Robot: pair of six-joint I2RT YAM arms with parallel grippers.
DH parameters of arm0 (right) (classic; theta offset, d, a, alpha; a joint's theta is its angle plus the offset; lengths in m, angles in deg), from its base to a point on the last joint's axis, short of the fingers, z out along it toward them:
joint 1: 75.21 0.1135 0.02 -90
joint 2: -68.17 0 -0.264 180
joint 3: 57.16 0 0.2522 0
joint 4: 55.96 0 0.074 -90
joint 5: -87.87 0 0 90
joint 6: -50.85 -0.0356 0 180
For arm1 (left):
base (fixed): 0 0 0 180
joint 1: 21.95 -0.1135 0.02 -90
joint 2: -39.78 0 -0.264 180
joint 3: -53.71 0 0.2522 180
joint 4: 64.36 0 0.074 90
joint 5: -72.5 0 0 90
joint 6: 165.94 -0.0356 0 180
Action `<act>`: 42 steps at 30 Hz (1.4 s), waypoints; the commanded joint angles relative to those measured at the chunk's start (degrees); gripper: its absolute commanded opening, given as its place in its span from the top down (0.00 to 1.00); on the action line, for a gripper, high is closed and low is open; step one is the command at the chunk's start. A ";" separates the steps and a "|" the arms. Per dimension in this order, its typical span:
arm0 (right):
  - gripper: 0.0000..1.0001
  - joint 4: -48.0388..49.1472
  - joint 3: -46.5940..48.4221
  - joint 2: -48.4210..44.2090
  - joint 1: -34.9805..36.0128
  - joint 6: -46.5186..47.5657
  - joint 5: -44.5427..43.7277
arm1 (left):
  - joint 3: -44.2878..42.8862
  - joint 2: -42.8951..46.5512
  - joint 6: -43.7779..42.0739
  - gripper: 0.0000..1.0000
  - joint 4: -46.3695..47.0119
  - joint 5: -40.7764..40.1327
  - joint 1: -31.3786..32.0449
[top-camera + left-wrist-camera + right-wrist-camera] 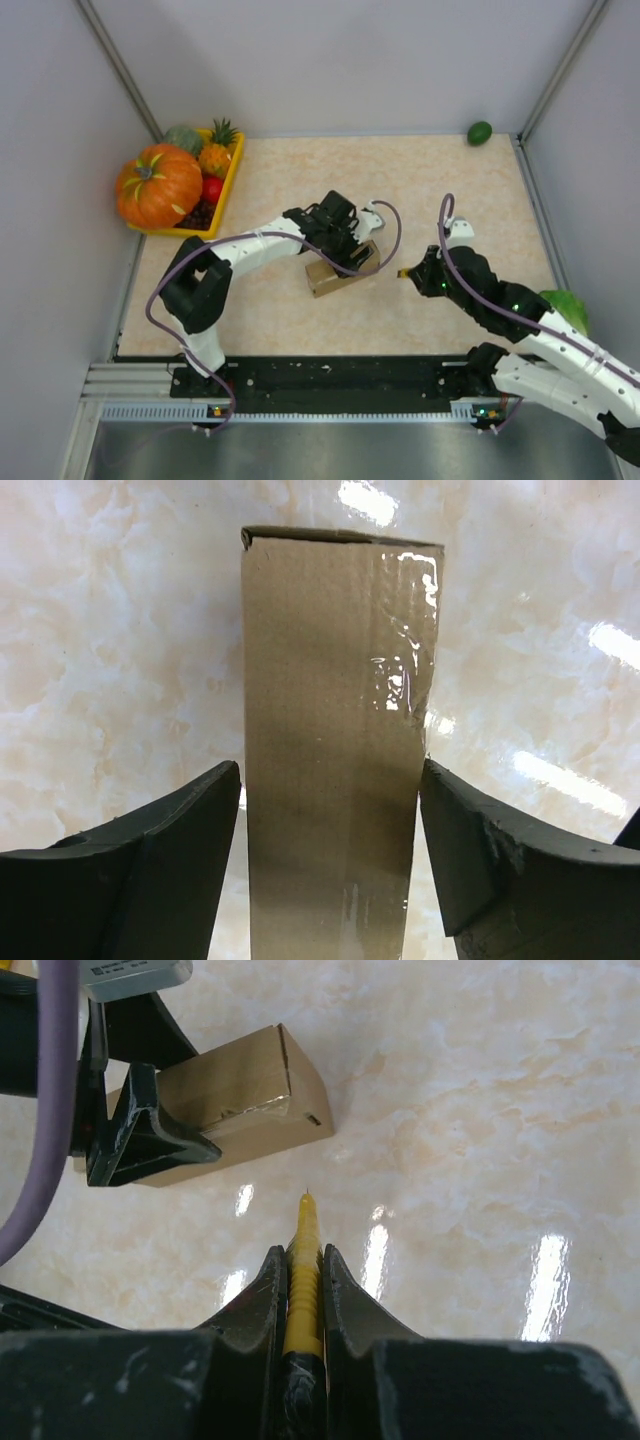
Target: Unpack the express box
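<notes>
Left tool [330, 775] opens around express box [335, 660], long axis running left-right; right tool [300, 1260] grips knife [304, 1222].

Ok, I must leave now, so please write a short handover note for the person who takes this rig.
Left gripper: opening around the express box, fingers at its two long sides, box lying on the table.
Right gripper: shut on the yellow utility knife, tip aimed at the box end, not touching.
Done: knife in hand.
Left: cut the clear tape, open the flaps, unpack.
</notes>
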 commanded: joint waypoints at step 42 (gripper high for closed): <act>1.00 34.06 19.03 47.29 -1.63 8.46 16.03 | 24.34 15.59 41.05 0.58 19.02 23.69 -18.37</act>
